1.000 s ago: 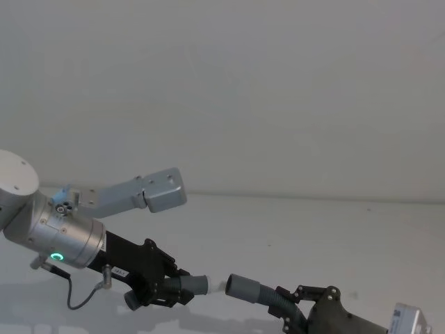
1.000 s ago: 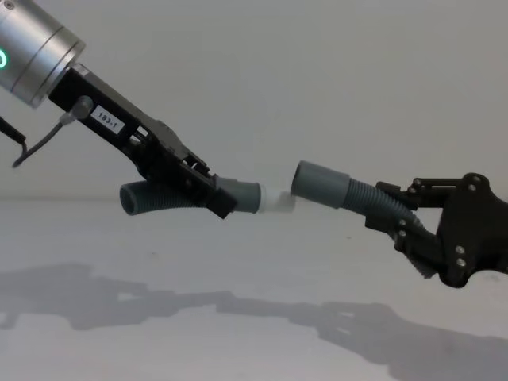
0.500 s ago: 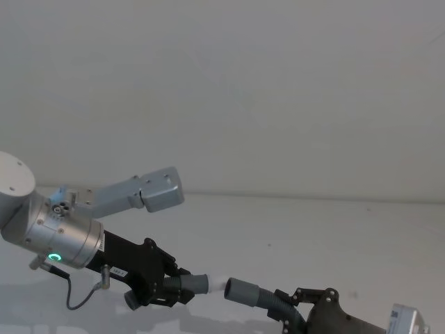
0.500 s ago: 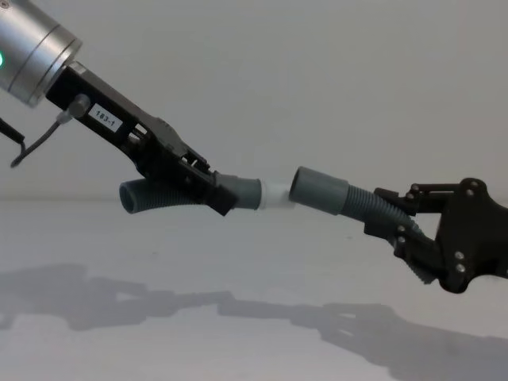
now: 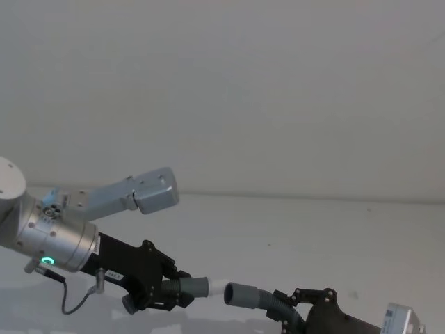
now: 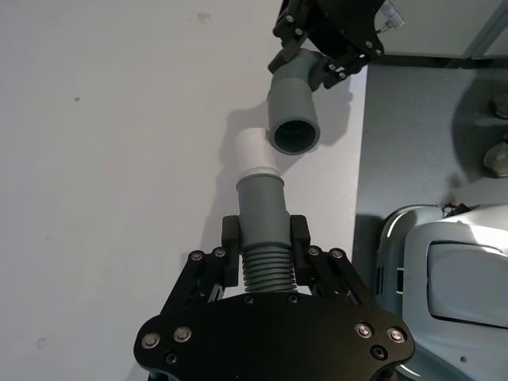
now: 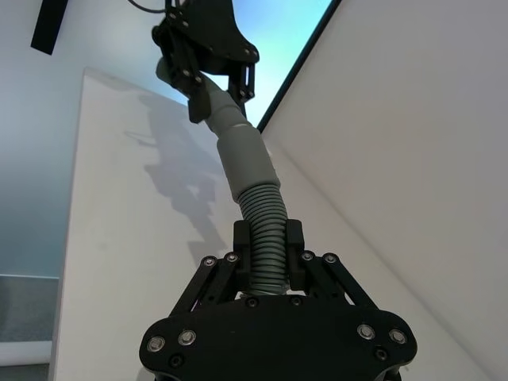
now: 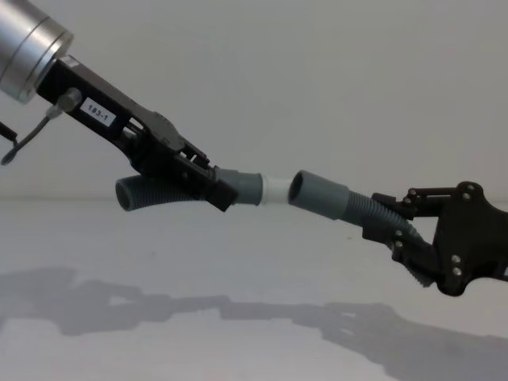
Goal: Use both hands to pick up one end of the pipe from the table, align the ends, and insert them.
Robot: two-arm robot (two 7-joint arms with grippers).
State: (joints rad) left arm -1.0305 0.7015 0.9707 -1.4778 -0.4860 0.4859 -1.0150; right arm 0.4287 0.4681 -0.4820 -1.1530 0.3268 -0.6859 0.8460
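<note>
Two hose pieces, both held above the table (image 8: 95, 333): the left gripper (image 8: 208, 185) is clamped on the ribbed body of the piece with the white tip (image 8: 275, 189), and the right gripper (image 8: 399, 230) is clamped on the ribs of the piece with the socket cuff (image 8: 317, 194). One tip, one socket, the tip just at the socket's mouth. These look light, and the corrugation should flex, so gripping close behind the smooth cuffs seems wise.

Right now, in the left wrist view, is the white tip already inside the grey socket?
No, the white tip lies beside the open mouth of the grey socket, not within it.
</note>
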